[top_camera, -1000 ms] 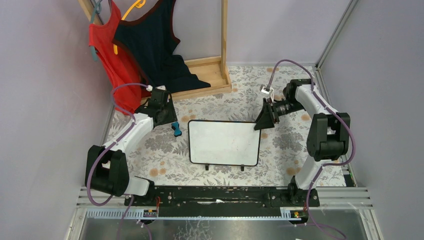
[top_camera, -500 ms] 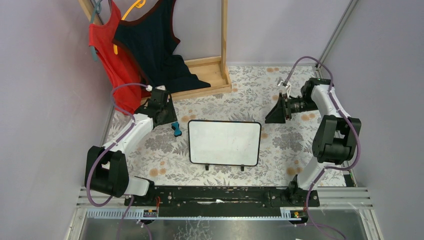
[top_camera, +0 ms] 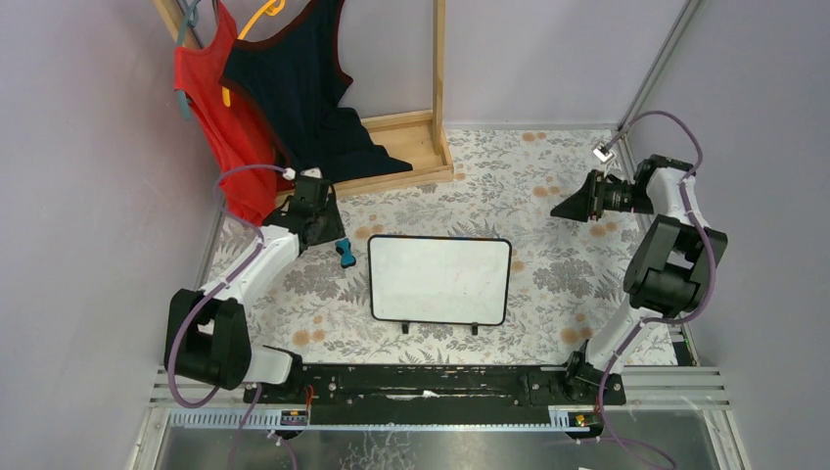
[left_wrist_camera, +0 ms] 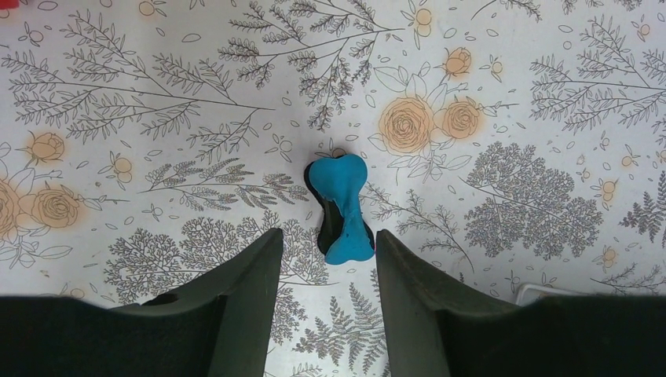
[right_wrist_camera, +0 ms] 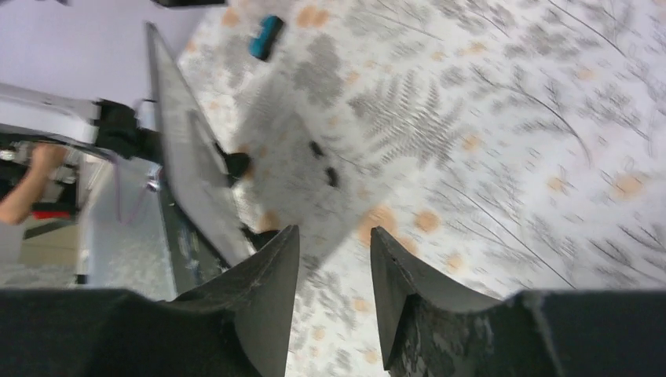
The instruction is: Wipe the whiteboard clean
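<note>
The whiteboard (top_camera: 439,280) stands in the middle of the floral tablecloth, its white face blank inside the thin black frame, with two small black feet at its near edge. A small blue-and-black eraser (top_camera: 344,252) lies just left of the board's far left corner. My left gripper (top_camera: 331,235) hovers over the eraser. In the left wrist view it is open (left_wrist_camera: 327,233), with the eraser (left_wrist_camera: 339,208) lying just beyond and between the fingertips, untouched. My right gripper (top_camera: 563,209) is open and empty, well to the right of and behind the board. Its wrist view (right_wrist_camera: 334,231) is motion-blurred.
A wooden clothes rack (top_camera: 438,88) stands at the back with a red top (top_camera: 210,108) and a dark top (top_camera: 303,88) hanging from it. Purple walls close in the left, back and right sides. The black arm rail (top_camera: 431,384) runs along the near edge.
My right arm has swung away from the whiteboard's far right corner toward the right wall, its gripper still open. The left arm, eraser and board have not moved.
</note>
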Robot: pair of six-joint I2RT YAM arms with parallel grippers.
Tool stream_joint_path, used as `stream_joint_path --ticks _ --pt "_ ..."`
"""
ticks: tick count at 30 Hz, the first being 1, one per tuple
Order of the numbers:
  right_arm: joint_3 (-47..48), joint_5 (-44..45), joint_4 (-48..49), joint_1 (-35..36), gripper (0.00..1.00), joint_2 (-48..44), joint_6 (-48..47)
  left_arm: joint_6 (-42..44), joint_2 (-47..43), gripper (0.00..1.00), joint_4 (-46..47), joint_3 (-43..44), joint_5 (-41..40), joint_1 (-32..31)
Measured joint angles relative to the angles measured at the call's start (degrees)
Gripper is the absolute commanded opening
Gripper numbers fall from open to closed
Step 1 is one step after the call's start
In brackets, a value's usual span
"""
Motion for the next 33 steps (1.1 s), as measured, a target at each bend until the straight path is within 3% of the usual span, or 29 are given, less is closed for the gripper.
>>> stream_joint_path --ticks 3,6,8,15,22,26,33 --pt "-10.67 6.05 21.66 -1.51 0.53 -2.8 17.92 -0.33 -0.87 0.46 0.81 -0.9 -0.04 0.0" --pt "-27.52 19.69 42.75 -1.42 0.55 -11.67 34.29 -0.55 -2.27 0.46 1.95 -1.81 -0.33 -0.02" --pt "-34.6 28.26 51.63 -1.29 0.56 -17.97 42.36 -0.68 -3.17 0.46 2.71 -2.19 -0.66 -0.07" --pt "-44.09 45.81 78.58 -1.11 0.57 -26.27 54.12 -0.94 -4.37 0.46 5.14 -2.54 -2.43 -0.35" --pt "-49.62 54.05 87.89 0.37 0.59 -26.69 56.3 -0.92 -3.72 0.46 5.95 -2.49 -5.03 -0.98" --pt "-52.83 57.2 92.74 3.91 0.7 -27.17 56.76 -0.9 -0.96 0.46 6.84 -1.7 -7.08 -2.21" --pt "-52.85 58.75 93.24 5.4 0.75 -27.45 57.09 -0.92 -0.66 0.46 8.76 -1.16 -7.45 -2.93"
